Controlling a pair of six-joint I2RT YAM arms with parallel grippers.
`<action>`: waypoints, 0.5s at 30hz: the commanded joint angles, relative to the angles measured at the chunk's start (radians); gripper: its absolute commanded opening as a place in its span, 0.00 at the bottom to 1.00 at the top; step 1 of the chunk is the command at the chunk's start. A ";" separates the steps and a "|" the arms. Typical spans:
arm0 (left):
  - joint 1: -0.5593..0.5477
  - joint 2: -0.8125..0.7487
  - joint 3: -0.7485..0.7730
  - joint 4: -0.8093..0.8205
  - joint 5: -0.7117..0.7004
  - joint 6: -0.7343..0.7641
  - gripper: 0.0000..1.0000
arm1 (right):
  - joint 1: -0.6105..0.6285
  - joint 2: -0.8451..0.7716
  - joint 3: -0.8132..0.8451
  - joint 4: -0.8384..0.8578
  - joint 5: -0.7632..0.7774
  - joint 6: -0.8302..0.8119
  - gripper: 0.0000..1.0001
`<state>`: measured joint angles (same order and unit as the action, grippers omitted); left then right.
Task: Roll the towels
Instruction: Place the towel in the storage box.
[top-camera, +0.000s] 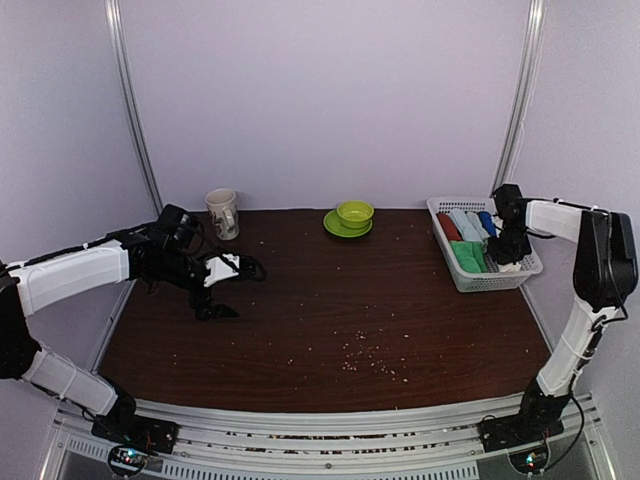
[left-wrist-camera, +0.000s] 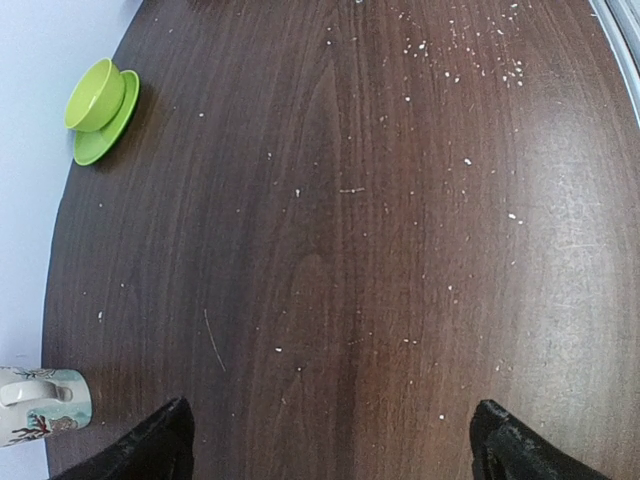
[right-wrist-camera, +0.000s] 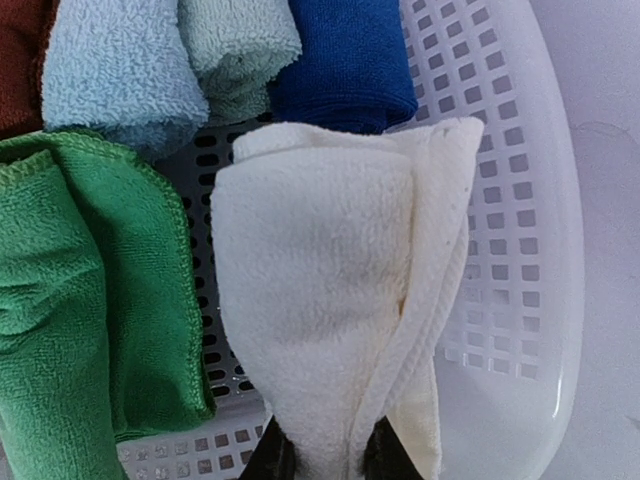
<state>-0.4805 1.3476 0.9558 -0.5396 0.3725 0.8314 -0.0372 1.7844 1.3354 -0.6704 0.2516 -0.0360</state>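
Step in hand: lifting the cream towel out of the basket, judged from the grip and the task.
Right gripper: jaws pinched narrowly on a fold at the near end of the cream towel; the fingers sit on either side of a doubled hem.
Left gripper: jaws spread wide, holding nothing, hovering above the table at its left side, near the mug.
Cream towel position: inside the basket at the table's far right, bunched, lying just beside the green towel.
Green towel position: same basket, touching or nearly touching the cream one; not gripped.
Neighbours: red, pale blue and dark blue rolls packed at the basket's far end, against the cream towel's top edge.
Advice, lift: raise straight up until the cloth clears the rim before crossing to the table; a sideways drag risks pulling the basket along.
Advice, grip: only one fold is caught, so the rest will hang and may snag the green towel.
Advice, placement: lay it flat on open wood, well apart from the bowl and saucer, within the left gripper's reach for spreading.
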 joint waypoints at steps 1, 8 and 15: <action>-0.001 -0.005 -0.015 0.035 0.026 0.003 0.98 | -0.021 0.043 0.030 -0.019 -0.033 -0.016 0.00; -0.002 -0.005 -0.008 0.030 0.035 0.004 0.98 | -0.057 0.103 0.037 -0.011 -0.218 -0.024 0.00; -0.001 -0.004 -0.006 0.027 0.041 0.006 0.98 | -0.074 0.160 0.044 0.009 -0.394 -0.031 0.00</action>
<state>-0.4805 1.3476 0.9550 -0.5400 0.3862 0.8318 -0.1028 1.9129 1.3647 -0.6380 -0.0013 -0.0578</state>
